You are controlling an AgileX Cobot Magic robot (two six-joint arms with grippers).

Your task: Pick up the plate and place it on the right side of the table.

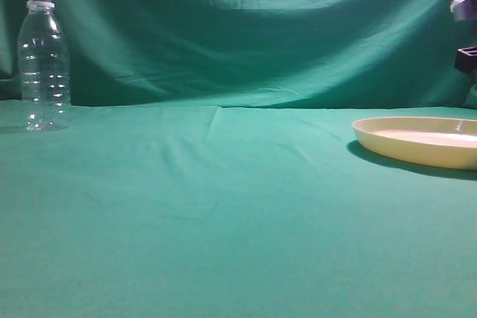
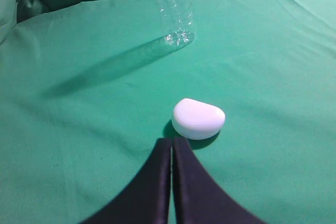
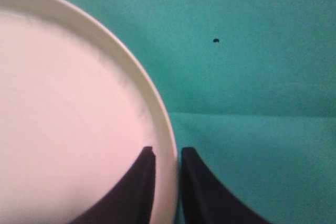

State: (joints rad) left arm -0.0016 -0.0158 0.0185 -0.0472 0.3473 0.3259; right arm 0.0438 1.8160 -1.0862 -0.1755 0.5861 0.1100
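The cream-yellow plate [image 1: 421,141] lies low at the right side of the table [image 1: 223,206], cut off by the frame's right edge, with a shadow under its left side. In the right wrist view the plate [image 3: 63,114] fills the left half. My right gripper [image 3: 168,153] has one finger inside the rim and one outside, still open around the rim. My left gripper [image 2: 171,142] is shut and empty above the cloth, just behind a white rounded lump [image 2: 198,118].
A clear plastic bottle [image 1: 43,61] stands at the far left near the backdrop; its lower part shows in the left wrist view [image 2: 173,9]. Parts of the right arm [image 1: 466,7] show at the right edge, above the plate. Wrinkled green cloth covers everything.
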